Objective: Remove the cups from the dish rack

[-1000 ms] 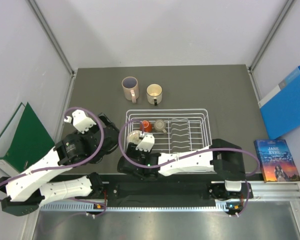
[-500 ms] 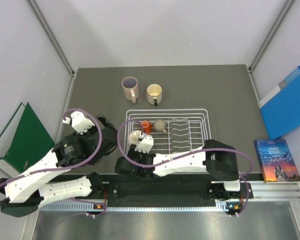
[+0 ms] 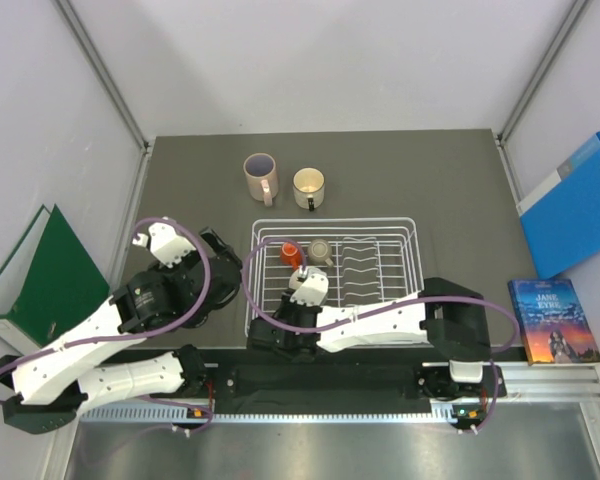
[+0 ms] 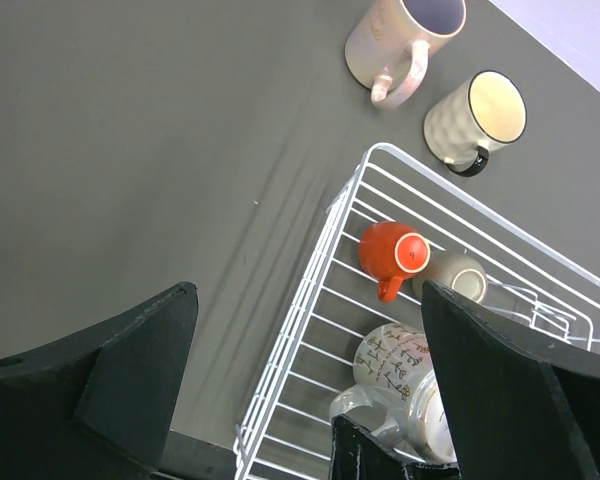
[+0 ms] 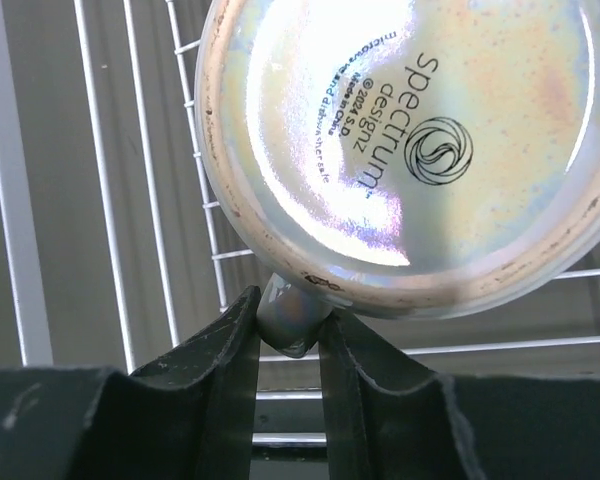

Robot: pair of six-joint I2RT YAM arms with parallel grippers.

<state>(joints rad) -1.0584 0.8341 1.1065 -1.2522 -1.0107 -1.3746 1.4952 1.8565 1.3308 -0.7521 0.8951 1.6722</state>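
**Right gripper clamped on speckled mug handle, inside rack**

- Right gripper (image 5: 288,300): fingers pinched tight on the handle (image 5: 285,320) of the speckled mug (image 5: 410,150). In the right wrist view the mug fills the upper frame with its glazed base towards the camera and rack wires behind it. Can't tell if it rests on the wires or hangs clear of them.
- In the top view the right arm reaches in from lower right to the left part of the rack (image 3: 412,262), and the wrist hides the mug. In the left wrist view the mug sits at lower centre, tilted, inside the rack near its left rim.
- Left gripper (image 4: 308,292): fingers spread wide, nothing between them. It hovers over bare table (image 3: 450,180), just left of the rack.
- Red cup (image 3: 290,250) and tan cup (image 3: 321,250): inside the rack, upper left part, side by side and touching. The red one stands upside down.
- Pink mug (image 3: 260,175) and cream mug (image 3: 309,186): upright on the table just above the rack, near each other, not touching.
- Off the table: green binder (image 3: 40,270) at left, blue binder (image 3: 570,205) at right, book (image 3: 552,320) at lower right.
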